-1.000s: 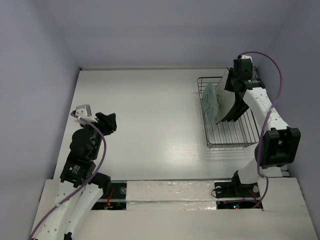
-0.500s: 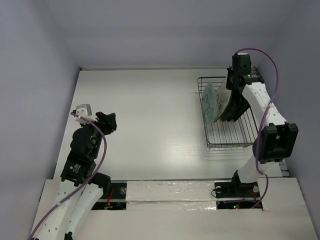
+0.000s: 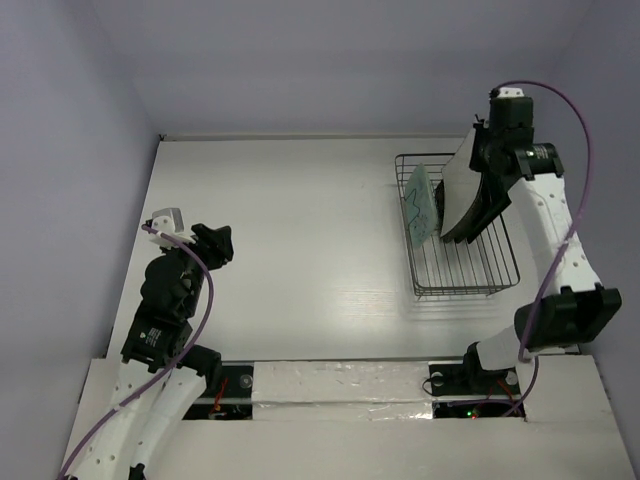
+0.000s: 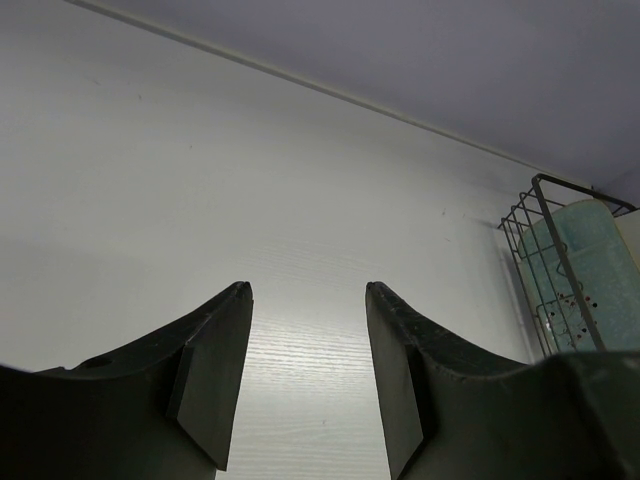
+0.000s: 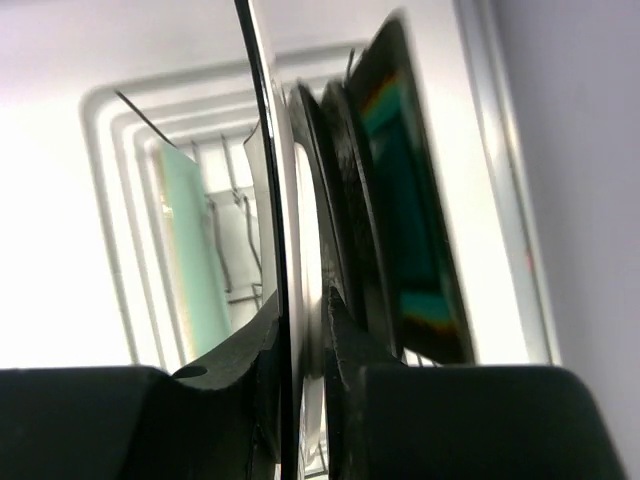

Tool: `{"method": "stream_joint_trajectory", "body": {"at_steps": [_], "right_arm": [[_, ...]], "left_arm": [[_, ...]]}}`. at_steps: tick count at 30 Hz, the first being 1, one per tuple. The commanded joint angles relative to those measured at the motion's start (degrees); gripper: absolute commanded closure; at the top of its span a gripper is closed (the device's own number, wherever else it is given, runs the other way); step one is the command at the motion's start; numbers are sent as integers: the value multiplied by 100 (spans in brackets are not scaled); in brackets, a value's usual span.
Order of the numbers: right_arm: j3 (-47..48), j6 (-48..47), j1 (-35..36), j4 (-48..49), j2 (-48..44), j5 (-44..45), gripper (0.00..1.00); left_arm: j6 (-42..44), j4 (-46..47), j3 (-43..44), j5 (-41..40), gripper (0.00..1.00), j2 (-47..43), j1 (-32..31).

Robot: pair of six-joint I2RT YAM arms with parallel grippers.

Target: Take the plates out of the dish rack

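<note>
The dish rack stands at the right of the table. In it stand on edge a pale mint-green plate, a white square plate and dark plates behind it. My right gripper is shut on the top edge of the white plate. The right wrist view shows the mint plate to its left and, to its right, a black plate and the teal-centred plate. My left gripper is open and empty over bare table at the left.
The rack's corner and the mint plate show at the right edge of the left wrist view. The table's back edge meets the wall. The right wall stands close beside the rack.
My right wrist has moved up and to the right, and the white plate in its grip has tilted and risen a little. The left arm has not moved.
</note>
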Motion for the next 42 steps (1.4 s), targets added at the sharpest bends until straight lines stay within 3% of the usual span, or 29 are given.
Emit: {"method": "stream_joint_trajectory", "body": {"at_steps": [1, 8, 13, 17, 22, 30, 35, 42], "right_arm": [[979, 54, 144, 649, -971, 48, 100], [1182, 185, 636, 815, -1665, 287, 100], [410, 1011, 970, 2061, -1947, -1178, 100], [-338, 2047, 1768, 3362, -1816, -1463, 100], [-260, 2996, 2744, 4656, -763, -1533, 100], [214, 4131, 3395, 5868, 1188, -1059, 100], [1099, 4703, 3449, 6028, 2628, -1293, 100], [1709, 4888, 3502, 5729, 3545, -1445, 100]], "left_arm": [[38, 301, -43, 17, 54, -12, 18], [29, 301, -43, 17, 54, 23, 18], [11, 292, -52, 17, 54, -47, 70], [3, 292, -61, 17, 54, -47, 70], [3, 266, -34, 17, 54, -73, 70], [-6, 266, -52, 17, 54, -258, 70], [-24, 248, -52, 17, 54, -284, 70], [-15, 274, -52, 17, 54, -302, 70]]}}
